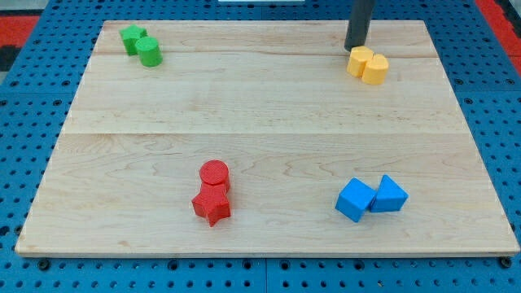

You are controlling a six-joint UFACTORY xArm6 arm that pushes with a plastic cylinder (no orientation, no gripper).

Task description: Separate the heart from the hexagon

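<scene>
At about ten o'clock on the wooden table (pixel 269 106), a green star (pixel 132 37) and a green cylinder (pixel 149 53) are seen touching, the cylinder toward the view's bottom right of the star. Near six o'clock, a red cylinder (pixel 214 172) sits directly above a red star (pixel 212 205), the two in contact. At about four o'clock, a blue cube (pixel 355 199) and a second blue block (pixel 388 194), whose shape cannot be made out for certain, are pressed side by side. At about one o'clock, the yellow hexagon (pixel 359 60) and the yellow heart (pixel 375 68) are found touching; the pair's long axis runs from the view's upper left to lower right. Which way the heart points cannot be told. My tip (pixel 353 47) is placed just at the hexagon's upper left edge, at the view's top. No pincer is carried by the rod, so no clenching or release can be told.
</scene>
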